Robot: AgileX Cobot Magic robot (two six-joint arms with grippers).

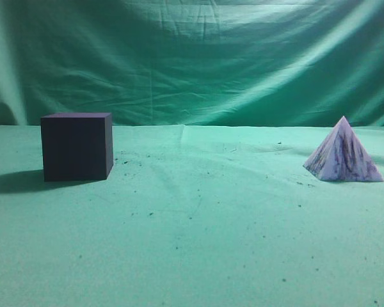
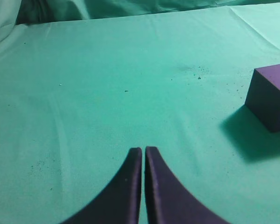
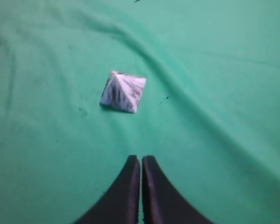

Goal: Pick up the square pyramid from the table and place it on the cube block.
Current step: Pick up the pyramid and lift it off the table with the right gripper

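nothing lifted yet: square pyramid [image 1: 343, 153] resting base-down on the table [image 1: 198, 243], far right in the exterior view, well apart from the cube block [image 1: 76, 147] at far left. in the right wrist view, seen from above and ahead of the right gripper [image 3: 141, 161], slightly left of its line, turned at an angle to the jaws.

both sets of jaws pressed together, gripping nothing; left gripper [image 2: 143, 151] hanging above bare cloth with the cube block off to its right.

likely trouble: sloped, smooth-looking faces letting the pyramid squeeze upward or downward out of a pinch, especially if gripped near the tip rather than low across the base. skewed base against the jaws' line probably twisting the piece on closing. descending without opening wide first likely knocking or pushing it along the cloth. at placement, base about as wide as the cube top, so little margin; an off-centre or tilted release probably ending in a slide off the edge.

surface: green cloth, lightly wrinkled, dotted with dark specks. behind, a draped green backdrop with folds; dim, greenish light, soft shadow left of the cube.
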